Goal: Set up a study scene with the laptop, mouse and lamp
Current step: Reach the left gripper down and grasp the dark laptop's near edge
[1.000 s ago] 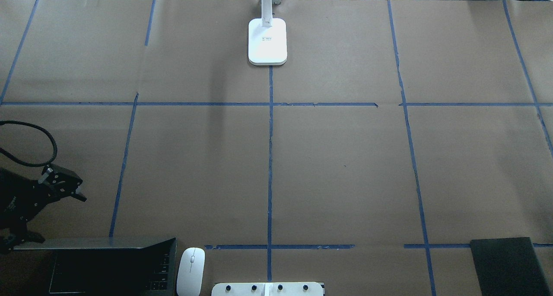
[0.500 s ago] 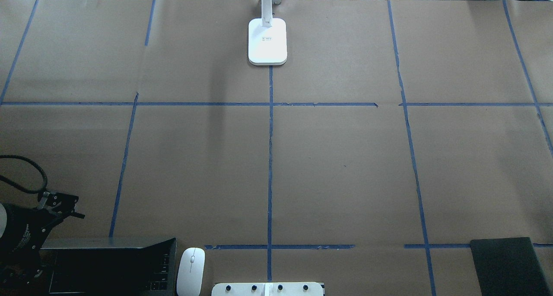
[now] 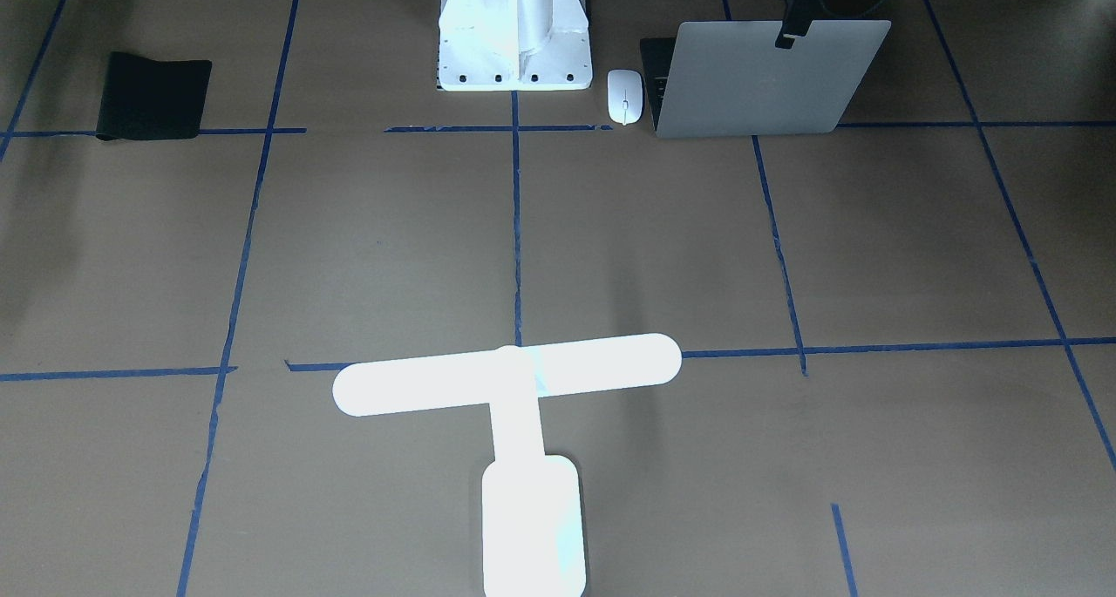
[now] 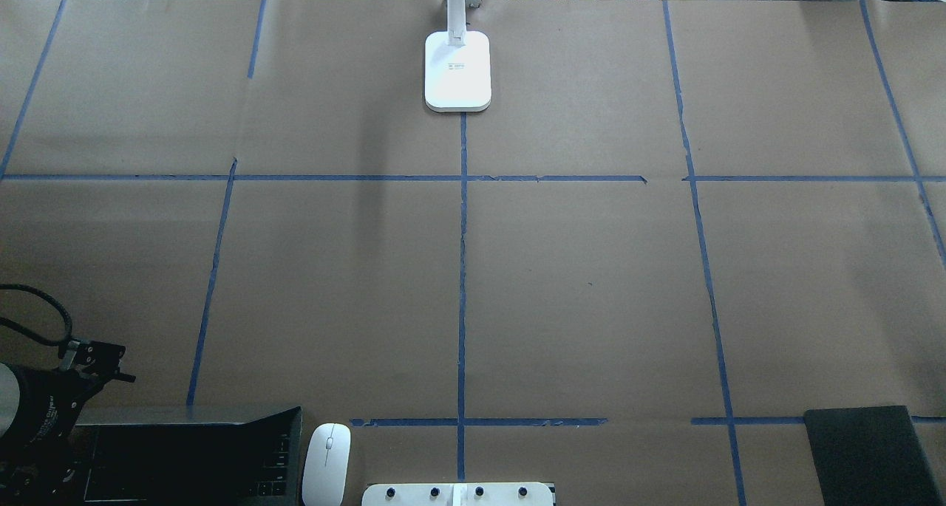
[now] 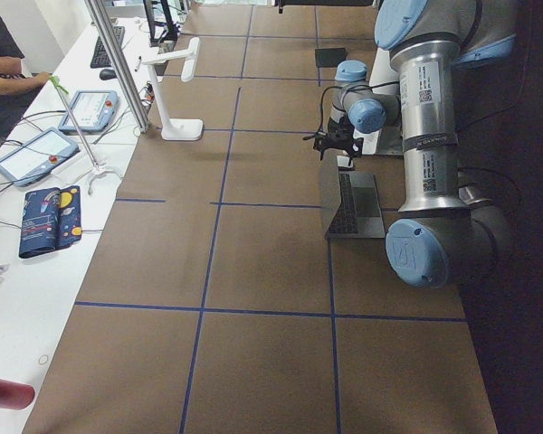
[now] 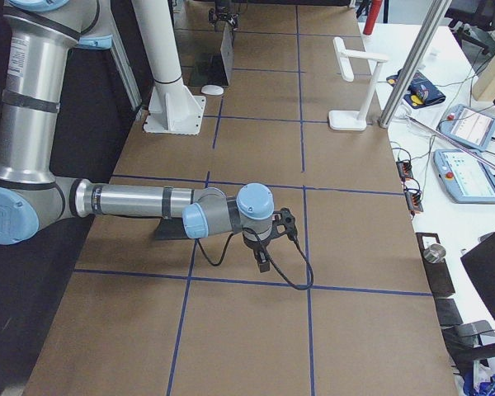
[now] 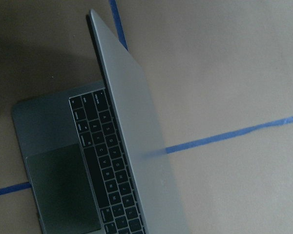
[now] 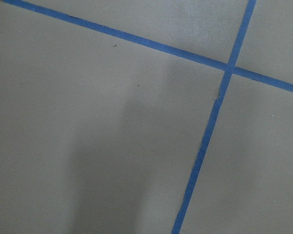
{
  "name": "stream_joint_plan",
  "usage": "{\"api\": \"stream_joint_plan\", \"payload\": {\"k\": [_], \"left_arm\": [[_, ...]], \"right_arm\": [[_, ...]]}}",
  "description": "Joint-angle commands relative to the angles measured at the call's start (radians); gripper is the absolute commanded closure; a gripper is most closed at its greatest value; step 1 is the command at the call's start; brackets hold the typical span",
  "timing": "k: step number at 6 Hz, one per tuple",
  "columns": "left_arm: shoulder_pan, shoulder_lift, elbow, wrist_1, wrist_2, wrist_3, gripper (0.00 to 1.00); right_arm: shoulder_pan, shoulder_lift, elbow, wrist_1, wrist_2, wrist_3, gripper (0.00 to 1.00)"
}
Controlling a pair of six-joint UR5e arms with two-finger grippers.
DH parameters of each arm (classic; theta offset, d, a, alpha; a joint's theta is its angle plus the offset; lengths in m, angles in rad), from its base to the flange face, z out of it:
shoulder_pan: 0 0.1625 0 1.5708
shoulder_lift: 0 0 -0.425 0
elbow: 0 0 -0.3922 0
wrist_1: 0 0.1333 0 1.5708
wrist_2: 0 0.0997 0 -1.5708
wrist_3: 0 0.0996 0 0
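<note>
The laptop (image 3: pixel 758 78) stands open at the table's near edge on my left side, lid upright; the left wrist view shows its lid (image 7: pixel 132 126) and its black keys. The white mouse (image 3: pixel 624 96) lies just beside it, toward the pedestal. The glowing lamp (image 3: pixel 514 379) stands at the far middle of the table, its base (image 4: pixel 457 70) on the centre tape line. My left gripper (image 3: pixel 787 35) hangs at the lid's top edge, one finger in front of the lid; it is open. My right gripper (image 6: pixel 262 262) hovers well above bare paper; it is open.
A black mat (image 4: pixel 865 454) lies at the near right corner. The white robot pedestal (image 3: pixel 514 48) stands at the near middle, next to the mouse. Blue tape lines divide the brown paper table cover (image 4: pixel 591 284). Tablets and cables lie beyond the far edge.
My left gripper has moved back toward the robot and down to the laptop lid's top edge. The laptop, mouse and lamp have not moved.
</note>
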Motion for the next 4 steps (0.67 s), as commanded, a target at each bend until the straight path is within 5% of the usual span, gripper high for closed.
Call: {"api": "stream_joint_plan", "payload": {"k": [1, 2, 4], "left_arm": [[0.001, 0.003, 0.012, 0.0, 0.0, -0.008, 0.28], [0.001, 0.002, 0.012, -0.001, -0.002, -0.01, 0.78], [-0.005, 0.003, -0.001, 0.0, -0.006, -0.008, 1.0]], "right_arm": [[0.002, -0.003, 0.01, -0.001, 0.0, 0.0, 0.0], [0.002, -0.006, 0.017, -0.001, 0.0, 0.0, 0.0], [0.002, -0.005, 0.021, 0.0, 0.0, 0.0, 0.0]]}}
